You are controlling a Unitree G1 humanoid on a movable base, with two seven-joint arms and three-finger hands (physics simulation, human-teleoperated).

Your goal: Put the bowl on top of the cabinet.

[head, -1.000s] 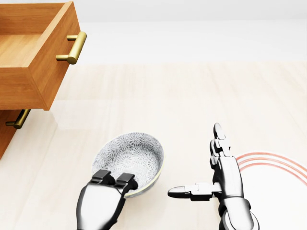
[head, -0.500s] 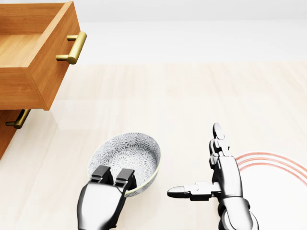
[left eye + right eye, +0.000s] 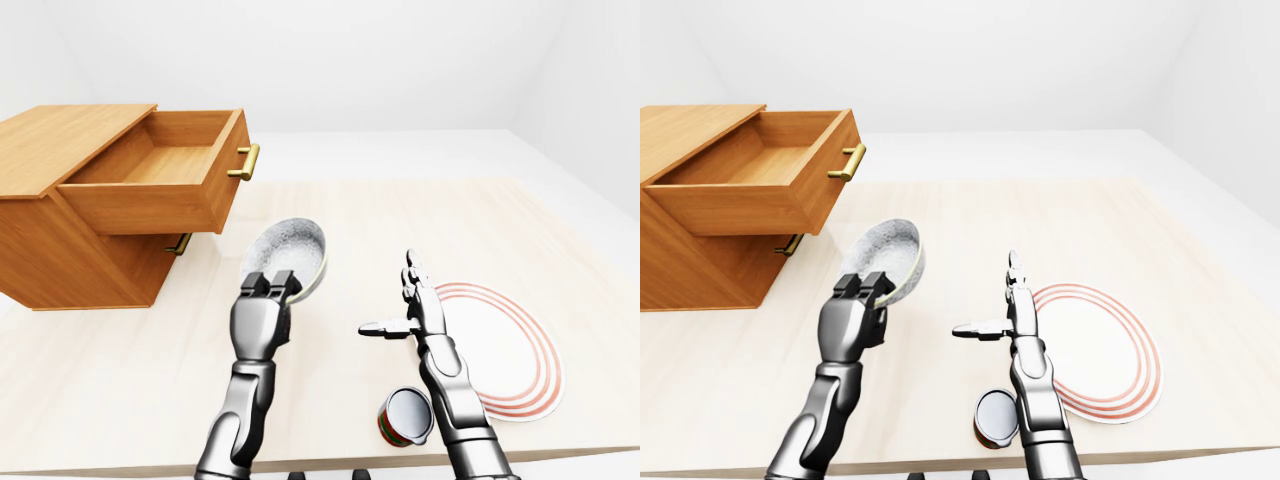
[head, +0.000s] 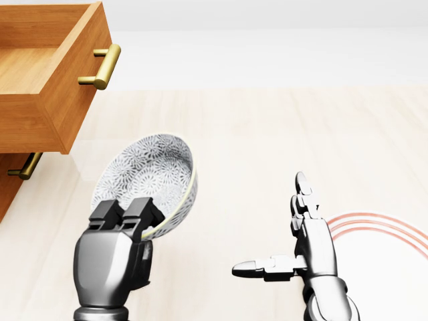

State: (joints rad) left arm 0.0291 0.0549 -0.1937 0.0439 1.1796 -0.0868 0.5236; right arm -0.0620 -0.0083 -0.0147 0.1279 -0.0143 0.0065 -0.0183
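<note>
Nearest me, a small can (image 3: 406, 415) on the tabletop (image 3: 340, 210), beside my right arm. My right hand (image 4: 311, 251) hangs empty with its fingers spread, the plate (image 3: 510, 350) just to its right. My left hand (image 4: 114, 257) is clamped on the bowl (image 4: 150, 172) at its near rim — tilted, up off the tabletop. Farther left, the cabinet (image 3: 60, 240) — top drawer (image 3: 165, 190) pulled open.

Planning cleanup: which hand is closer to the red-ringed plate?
Right. In the left-eye view, the right hand is open just left of the plate; the left hand, farther left, grips the bowl.
</note>
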